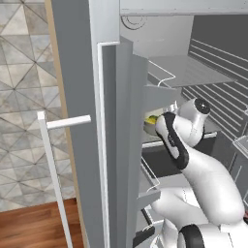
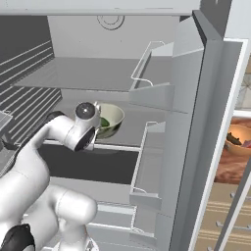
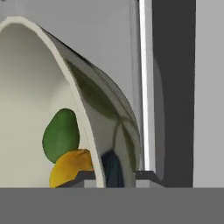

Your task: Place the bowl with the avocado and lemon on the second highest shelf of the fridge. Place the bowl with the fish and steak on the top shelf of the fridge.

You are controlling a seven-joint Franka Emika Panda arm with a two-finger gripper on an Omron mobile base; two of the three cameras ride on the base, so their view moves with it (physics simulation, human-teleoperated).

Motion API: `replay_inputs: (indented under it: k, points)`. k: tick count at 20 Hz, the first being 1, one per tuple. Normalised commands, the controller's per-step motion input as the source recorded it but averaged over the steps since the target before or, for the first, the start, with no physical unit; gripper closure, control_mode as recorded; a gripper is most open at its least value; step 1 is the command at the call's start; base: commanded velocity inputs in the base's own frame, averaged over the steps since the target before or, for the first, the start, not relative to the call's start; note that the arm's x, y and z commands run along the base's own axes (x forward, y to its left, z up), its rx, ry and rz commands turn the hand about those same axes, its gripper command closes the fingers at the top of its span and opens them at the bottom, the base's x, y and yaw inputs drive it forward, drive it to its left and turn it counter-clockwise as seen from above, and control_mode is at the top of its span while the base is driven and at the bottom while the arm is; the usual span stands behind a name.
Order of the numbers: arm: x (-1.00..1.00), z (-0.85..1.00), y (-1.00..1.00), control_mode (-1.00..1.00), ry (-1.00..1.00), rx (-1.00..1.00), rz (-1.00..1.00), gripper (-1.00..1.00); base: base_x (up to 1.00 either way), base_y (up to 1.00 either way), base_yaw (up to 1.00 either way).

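The pale bowl with the avocado and lemon [image 2: 112,119] rests on the fridge's second highest shelf [image 2: 139,122], below the top shelf [image 2: 83,73]. In the left base view its edge [image 1: 150,127] peeks out beside my arm. My gripper [image 3: 114,176] straddles the bowl's wall, one fingertip inside and one outside, close against it. Inside lie the green avocado [image 3: 61,135] and the yellow lemon [image 3: 72,168]. The orange-tan bowl with the fish and steak [image 2: 240,142] stands on a wooden counter past the right door; its contents are too small to make out.
The fridge [image 1: 77,72] stands open, its doors flanking my arm. Wire-railed door racks [image 2: 152,88] jut in on the right, close to the bowl. A long bar handle [image 1: 51,169] hangs on the left door. A dark drawer [image 2: 88,164] lies under the shelf.
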Motion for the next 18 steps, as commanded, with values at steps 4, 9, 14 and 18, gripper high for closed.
replay_inputs:
  k: [4, 9, 14, 18]
  points:
    - [0.76, -0.04, 0.0, -1.0, 0.01, 0.0, -0.08, -1.0, 0.0, 0.0, 0.0]
    - [-0.36, 0.02, 0.0, -1.0, 0.0, 0.0, 0.0, -1.0, 0.0, 0.0, 0.0]
    - [-0.94, 0.39, 0.1, -1.0, -0.07, 0.0, -0.03, -1.0, 0.0, 0.0, 0.0]
    - [-0.96, 0.95, 0.01, -1.0, -0.1, -0.01, -0.05, -1.0, 0.0, 0.0, 0.0]
